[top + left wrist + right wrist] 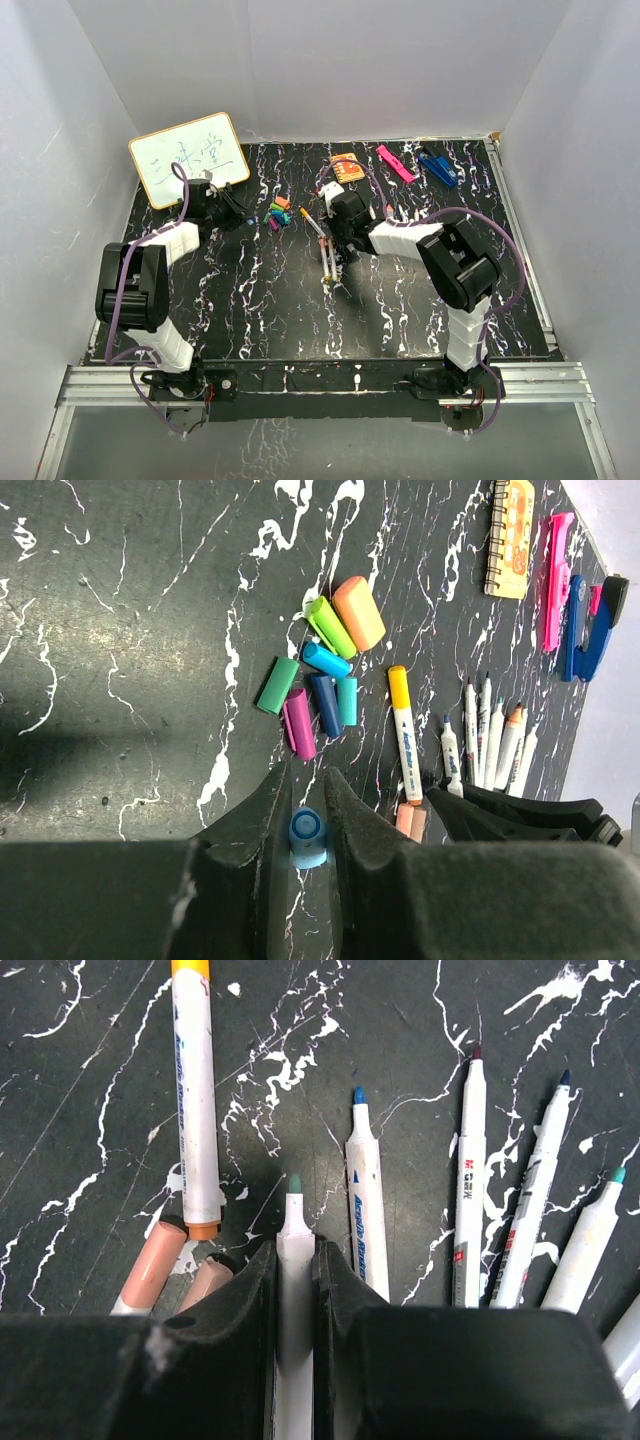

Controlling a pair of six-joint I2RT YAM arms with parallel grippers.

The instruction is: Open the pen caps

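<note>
One high overview; two close wrist views share the pens [470, 1180].

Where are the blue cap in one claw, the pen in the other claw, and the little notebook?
blue cap [307, 830]: left wrist view, its open round end.
pen [295, 1255]: right wrist view, white barrel below the tip.
notebook [510, 540]: left wrist view, its cover.

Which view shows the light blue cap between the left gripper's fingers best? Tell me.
Left wrist: the light blue cap sits between the left gripper fingers. Top external hides it under that gripper; right wrist shows only pens.
</note>
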